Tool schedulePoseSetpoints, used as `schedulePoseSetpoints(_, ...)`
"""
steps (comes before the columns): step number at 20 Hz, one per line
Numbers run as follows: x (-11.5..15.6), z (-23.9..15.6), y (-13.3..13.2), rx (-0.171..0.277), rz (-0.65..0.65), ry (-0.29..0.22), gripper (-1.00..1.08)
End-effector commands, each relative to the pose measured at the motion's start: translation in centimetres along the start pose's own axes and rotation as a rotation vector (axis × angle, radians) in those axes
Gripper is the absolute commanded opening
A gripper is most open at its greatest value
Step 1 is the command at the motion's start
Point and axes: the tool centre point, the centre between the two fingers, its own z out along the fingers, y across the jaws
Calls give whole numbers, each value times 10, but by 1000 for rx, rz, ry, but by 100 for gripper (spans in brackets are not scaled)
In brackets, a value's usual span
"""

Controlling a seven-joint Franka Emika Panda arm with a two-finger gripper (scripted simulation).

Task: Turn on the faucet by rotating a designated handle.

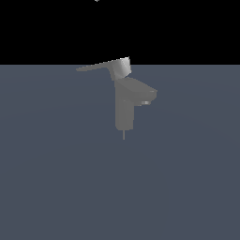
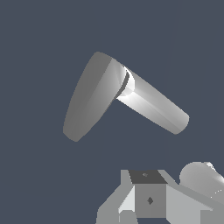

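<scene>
Wrist view: your gripper (image 2: 151, 205) hangs above the faucet (image 1: 124, 112), clear of the handle (image 1: 105, 65); opening can't be told, nothing held. Approach step; next, reach the blade.

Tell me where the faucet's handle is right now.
The handle sits atop the faucet in the exterior view, its thin blade pointing to that view's left, opposite the spout.

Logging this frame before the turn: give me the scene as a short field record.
faucet: grey, upright on the flat blue-grey surface
handle: on top, blade points to the exterior view's left
spout: points to the exterior view's right
gripper: partly seen in wrist view only, apart from the faucet
gripper state: cannot tell
contact with handle: none visible
</scene>
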Motion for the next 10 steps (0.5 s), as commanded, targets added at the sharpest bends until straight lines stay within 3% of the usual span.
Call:
schedulePoseSetpoints(1, 7, 11, -14, -12, 59, -2, -100)
schedulePoseSetpoints(10, 26, 56, -63, -58, 267, 4, -100)
